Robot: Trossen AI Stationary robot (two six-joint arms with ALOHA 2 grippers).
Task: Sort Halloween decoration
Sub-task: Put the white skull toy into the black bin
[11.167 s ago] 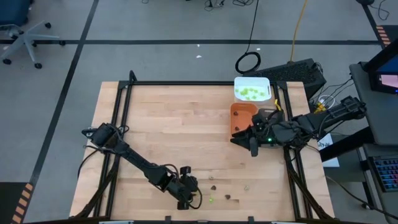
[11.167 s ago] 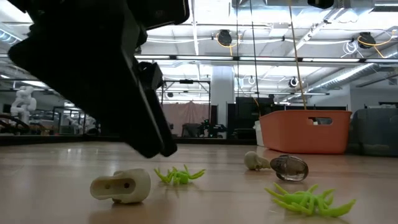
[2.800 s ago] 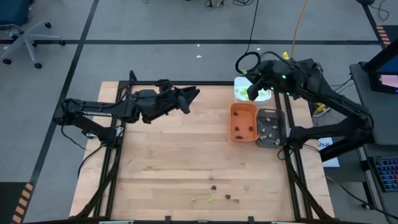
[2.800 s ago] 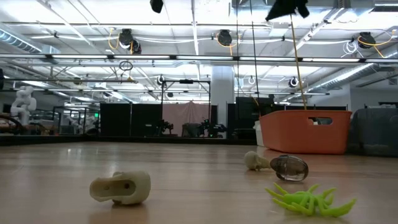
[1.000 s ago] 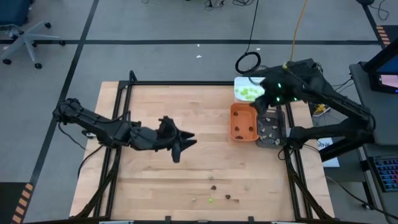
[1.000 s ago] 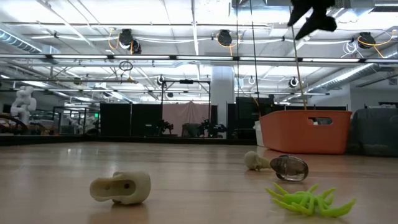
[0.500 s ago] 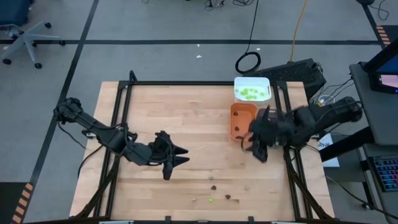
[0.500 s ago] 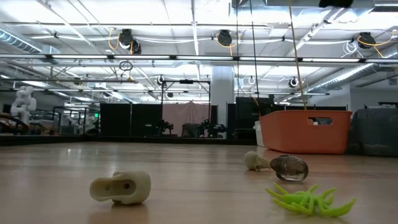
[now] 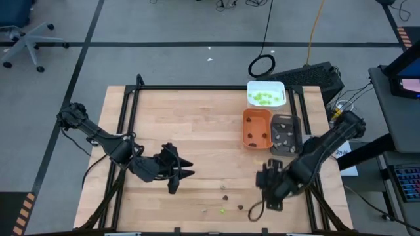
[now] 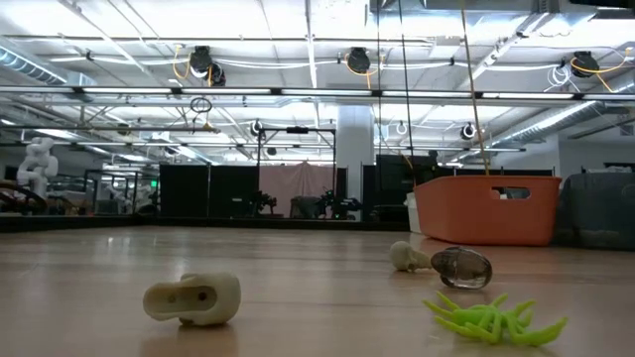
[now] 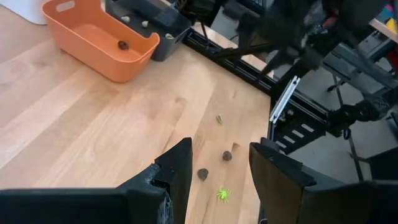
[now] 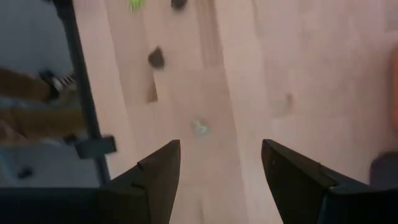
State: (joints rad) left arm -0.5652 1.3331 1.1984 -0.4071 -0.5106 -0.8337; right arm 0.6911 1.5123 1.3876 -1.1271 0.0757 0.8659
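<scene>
1. Halloween decoration pieces (image 9: 224, 196) are lying scattered near the table's (image 9: 197, 131) front edge.
2. More pieces are sitting in the orange tray (image 9: 256, 126), grey tray (image 9: 285, 133) and white tray (image 9: 265, 93).
3. Left gripper (image 9: 184, 173) is hovering mid-table, fingers apart, empty.
4. Right gripper (image 9: 268, 185) is hanging just beside the loose pieces, fingers wide, empty.

Pale matt wood table (image 9: 197, 131); smooth plastic orange tray (image 11: 99, 38); glossy dark brown piece (image 10: 461, 267).
</scene>
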